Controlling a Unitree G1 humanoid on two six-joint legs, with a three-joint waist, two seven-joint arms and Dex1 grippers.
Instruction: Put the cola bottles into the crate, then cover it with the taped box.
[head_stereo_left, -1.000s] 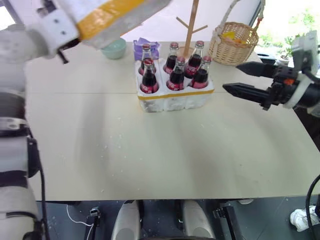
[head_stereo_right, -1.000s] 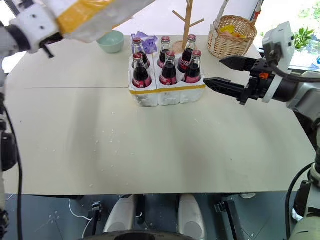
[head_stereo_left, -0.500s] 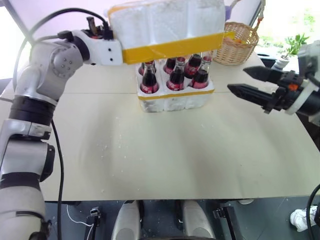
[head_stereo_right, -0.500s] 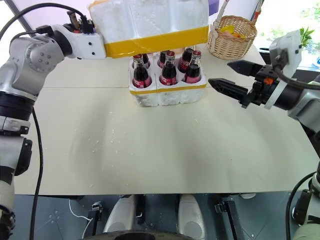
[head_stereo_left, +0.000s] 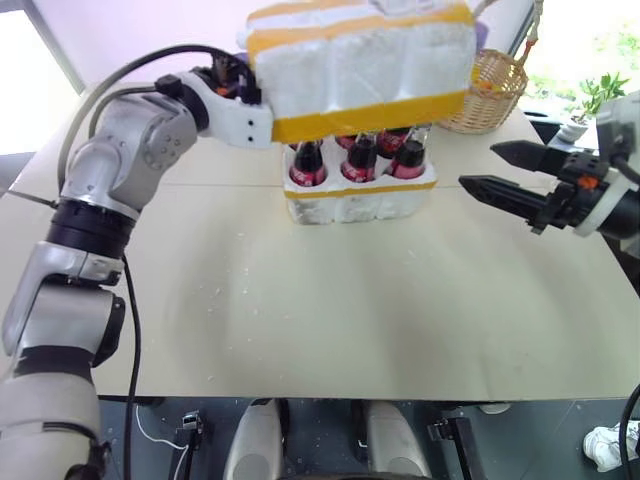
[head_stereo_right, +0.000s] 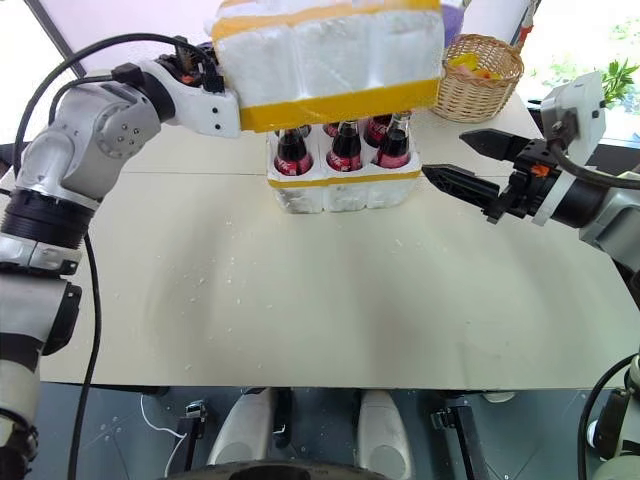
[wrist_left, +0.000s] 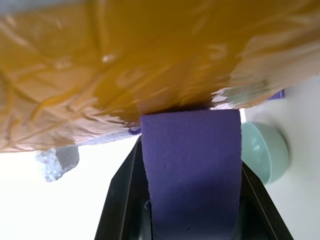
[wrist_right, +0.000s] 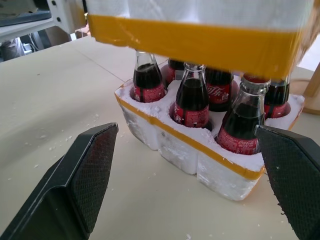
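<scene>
Six cola bottles (wrist_right: 192, 102) in crate (head_stereo_left: 358, 198), left hand (head_stereo_left: 250, 92) clamping taped box (head_stereo_left: 362, 68) overhead, right hand (head_stereo_left: 497, 170) agape, basket (head_stereo_left: 482, 92) behind.

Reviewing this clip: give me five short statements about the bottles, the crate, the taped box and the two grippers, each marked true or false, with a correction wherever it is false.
1. The taped box already rests on the table. False: the left gripper holds it in the air over the bottles.
2. The cola bottles stand in the crate. True.
3. The right gripper holds a bottle. False: its fingers are open and empty, beside the crate.
4. A wicker basket stands behind the crate. True.
5. The box's lower edge hangs about level with the bottles' caps. True.
</scene>
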